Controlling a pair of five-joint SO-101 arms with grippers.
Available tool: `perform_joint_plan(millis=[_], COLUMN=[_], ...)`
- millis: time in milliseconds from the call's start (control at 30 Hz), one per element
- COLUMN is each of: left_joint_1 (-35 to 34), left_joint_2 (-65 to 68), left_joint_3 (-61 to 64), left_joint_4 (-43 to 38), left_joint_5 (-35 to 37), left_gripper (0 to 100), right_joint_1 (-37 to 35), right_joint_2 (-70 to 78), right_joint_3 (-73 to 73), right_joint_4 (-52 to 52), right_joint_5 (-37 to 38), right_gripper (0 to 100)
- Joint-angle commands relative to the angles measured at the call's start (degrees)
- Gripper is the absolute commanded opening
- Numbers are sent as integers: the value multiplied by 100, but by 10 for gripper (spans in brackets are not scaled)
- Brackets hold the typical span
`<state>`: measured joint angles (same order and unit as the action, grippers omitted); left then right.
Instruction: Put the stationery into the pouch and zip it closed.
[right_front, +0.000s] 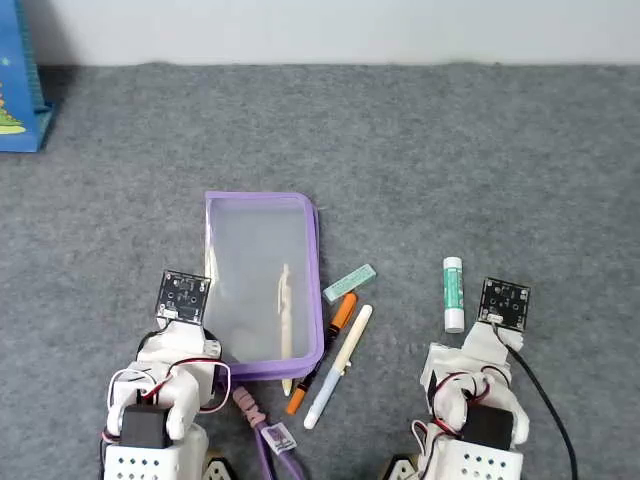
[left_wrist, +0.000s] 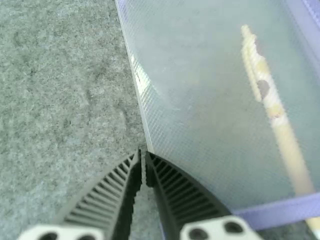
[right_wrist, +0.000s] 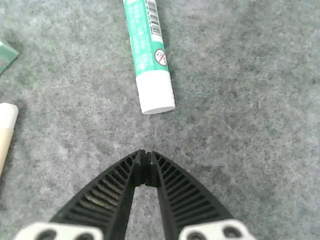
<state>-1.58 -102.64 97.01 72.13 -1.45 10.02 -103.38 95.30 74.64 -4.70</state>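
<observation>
My left gripper (left_wrist: 143, 162) has its ribbed fingers pressed together with nothing between them. Its tips sit right at the long edge of the pouch (right_front: 240, 250), near the corner closest to me. My right gripper (right_wrist: 145, 161) is also pressed together and empty, low over the grey felt table (right_front: 450, 160), just short of the white cap end of the green glue stick (right_wrist: 148, 55).

The pouch is translucent with a purple border and lies flat between my two arms, nearer the left one. A cream pen (right_front: 285, 320) lies lengthwise inside it, and its near end reaches past the purple border. Just beside the pouch on my right, an orange marker (right_front: 343, 312) and a cream-and-blue pen (right_front: 340, 365) lie slanted side by side. A small teal eraser (right_front: 349, 283) sits at their far ends. The glue stick lies well apart from these, in front of my right arm. A purple strap with a pink tag (right_front: 265, 425) trails from the pouch's near edge. A blue box (right_front: 18, 90) stands at the far left corner.

In the high view the wrist boards cover my fingers. The pen inside is hazy through the pouch wall. I cannot tell whether the zip is open.
</observation>
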Motion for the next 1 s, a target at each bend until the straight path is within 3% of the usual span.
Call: perform_joint_plan(millis=[0, 967], left_joint_1=[-26, -26], left_joint_2=[26, 26], left_joint_3=[-66, -66], left_joint_4=[-167, -167], left_joint_5=[-44, -44], left_gripper=[14, 14], right_joint_1=[48, -110], right_joint_2=[-57, -57], right_joint_3=[114, 114], right_joint_4=[22, 13], right_joint_5=[18, 53], right_gripper=[9, 10])
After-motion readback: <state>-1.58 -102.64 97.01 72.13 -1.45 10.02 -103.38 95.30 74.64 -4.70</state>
